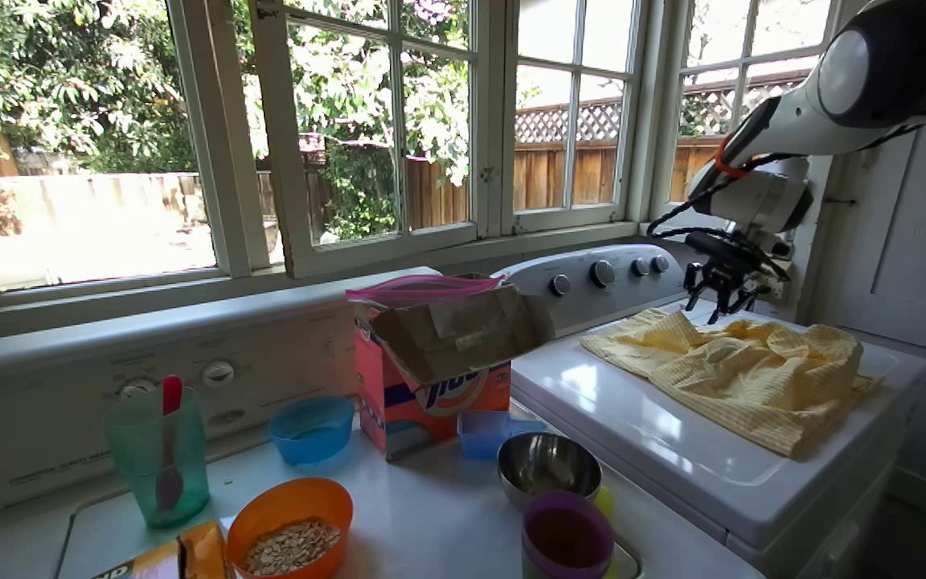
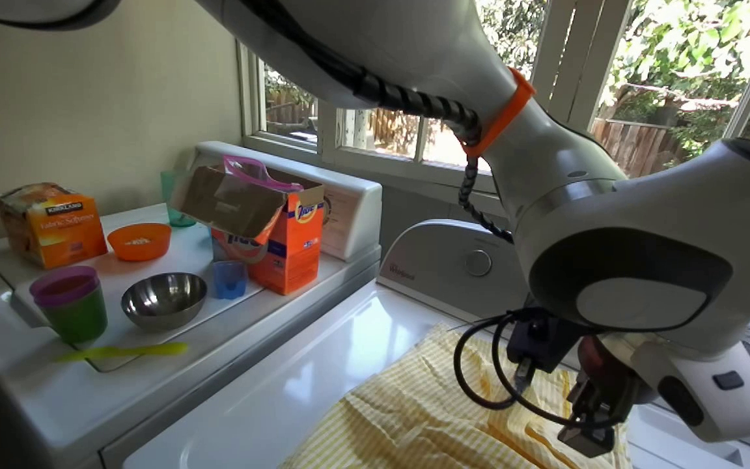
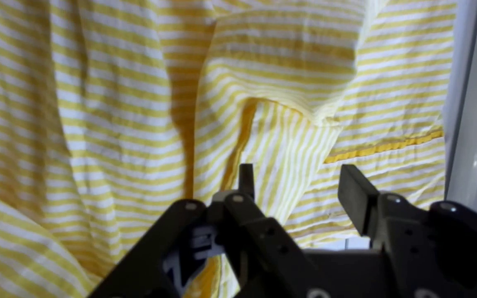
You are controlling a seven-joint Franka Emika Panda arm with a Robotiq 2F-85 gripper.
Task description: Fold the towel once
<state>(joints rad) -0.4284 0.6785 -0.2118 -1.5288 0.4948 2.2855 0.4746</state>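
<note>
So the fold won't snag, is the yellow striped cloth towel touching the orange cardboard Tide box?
Apart: in an exterior view, glossy white machine top shows between the towel and the box.

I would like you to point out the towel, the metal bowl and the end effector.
Towel (image 1: 744,375), in an exterior view: on its wrinkled middle.
Metal bowl (image 2: 164,298), in an exterior view: on its shiny inside.
End effector (image 3: 298,188), in the wrist view: midway between its fingertips.

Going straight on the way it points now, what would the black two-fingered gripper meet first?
Most likely the rumpled yellow and white striped cloth towel, beyond the open gripper in the wrist view; the gap is hard to judge.
</note>
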